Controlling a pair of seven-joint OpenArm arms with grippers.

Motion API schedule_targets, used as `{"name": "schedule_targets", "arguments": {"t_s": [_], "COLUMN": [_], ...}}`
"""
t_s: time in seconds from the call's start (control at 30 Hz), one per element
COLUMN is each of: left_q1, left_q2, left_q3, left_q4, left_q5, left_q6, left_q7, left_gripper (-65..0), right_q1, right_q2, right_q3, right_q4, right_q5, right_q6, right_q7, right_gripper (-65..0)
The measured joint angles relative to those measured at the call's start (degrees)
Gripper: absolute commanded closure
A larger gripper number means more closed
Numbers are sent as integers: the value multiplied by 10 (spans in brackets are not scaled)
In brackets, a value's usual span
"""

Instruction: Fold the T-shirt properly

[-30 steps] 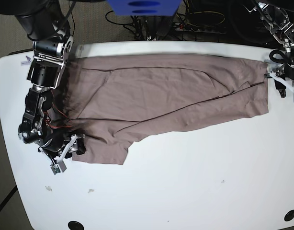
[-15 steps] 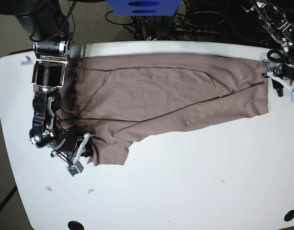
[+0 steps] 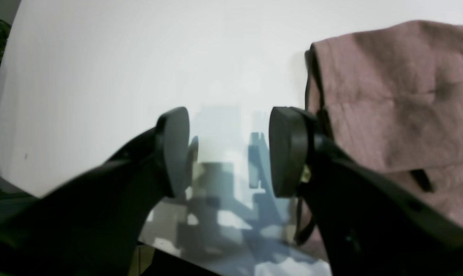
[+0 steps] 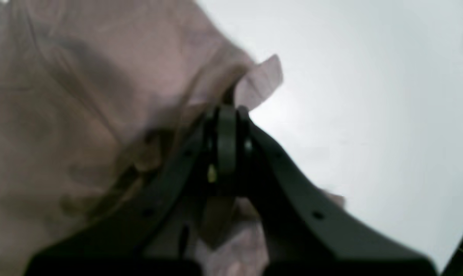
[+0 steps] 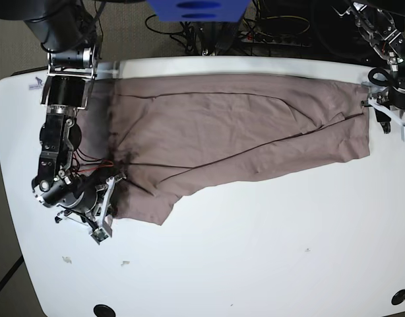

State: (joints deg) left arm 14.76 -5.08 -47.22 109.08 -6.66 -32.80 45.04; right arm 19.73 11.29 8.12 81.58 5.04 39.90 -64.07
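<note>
The T-shirt (image 5: 235,129) lies spread across the white table (image 5: 255,251), mauve-brown and softly wrinkled. At its lower left corner my right gripper (image 5: 113,191) is shut on the cloth. In the right wrist view the right gripper (image 4: 227,134) has its jaws pressed together, with a flap of the T-shirt (image 4: 101,115) sticking out past the tips. My left gripper (image 5: 396,125) hangs at the shirt's right edge. In the left wrist view the left gripper (image 3: 231,153) is open over bare table, one finger beside the hem of the T-shirt (image 3: 400,96), nothing between the pads.
Cables and a blue object (image 5: 196,8) sit behind the table's far edge. Two black holes (image 5: 103,309) (image 5: 400,296) mark the front corners. Small scraps (image 5: 67,259) lie near the front left.
My right gripper closed on the shirt's lower left corner, pushed in to the right, then drew back left with the cloth. The left gripper has hardly moved.
</note>
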Motion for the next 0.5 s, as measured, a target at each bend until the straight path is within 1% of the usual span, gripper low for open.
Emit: {"name": "schedule_targets", "arguments": {"t_s": [0.1, 0.17, 0.2, 0.3, 0.5], "left_q1": [0, 0, 0, 0, 0], "left_q2": [0, 0, 0, 0, 0], "left_q3": [0, 1, 1, 1, 1], "left_q4": [0, 0, 0, 0, -1], "left_q5": [0, 0, 0, 0, 0], "left_q6": [0, 0, 0, 0, 0], "left_q7": [0, 0, 0, 0, 0], "left_gripper": [-314, -314, -314, -314, -314], "right_q1": [-25, -46, -52, -65, -75], "right_q2": [0, -2, -2, -7, 0], "right_q3": [2, 2, 4, 31, 59], "right_q4": [38, 73, 80, 125, 207], "right_q5": [2, 4, 5, 7, 3], "right_q6": [0, 2, 3, 2, 0], "right_q7": [-18, -47, -51, -80, -101], "right_gripper": [0, 0, 0, 0, 0]}}
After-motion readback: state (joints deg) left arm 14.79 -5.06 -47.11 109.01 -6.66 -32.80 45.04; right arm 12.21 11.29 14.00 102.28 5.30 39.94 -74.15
